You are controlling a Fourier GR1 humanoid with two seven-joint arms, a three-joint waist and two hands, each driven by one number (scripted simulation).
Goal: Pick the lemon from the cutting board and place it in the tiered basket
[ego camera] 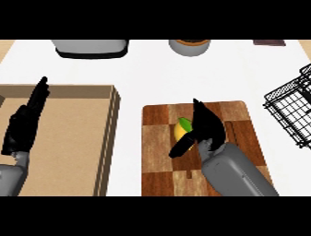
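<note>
Looking down on the white counter (151, 78) here. Got the lemon (181, 131) lying on the wooden cutting board (158, 159), in the upper-middle part, yellow with a green end pointing away. Got the right hand (209, 125) right up against it too: fingers (200, 110) stretched fairly straight along the lemon's right side, thumb (182, 148) splayed off toward the near left, lemon tucked in the gap between. Looks wide, not closed round it, and hides about half the fruit. Can't tell if lifted at all or just resting on the wood. Over at the far right, the black wire tiered basket (301, 106), well apart from the board. Left hand (23, 126) parked over the shallow brown box (69, 138) on the left, fingers straight and pointing away, holding nothing. Along the back edge: a grey appliance (89, 48) and a round grey pot (190, 48).
</note>
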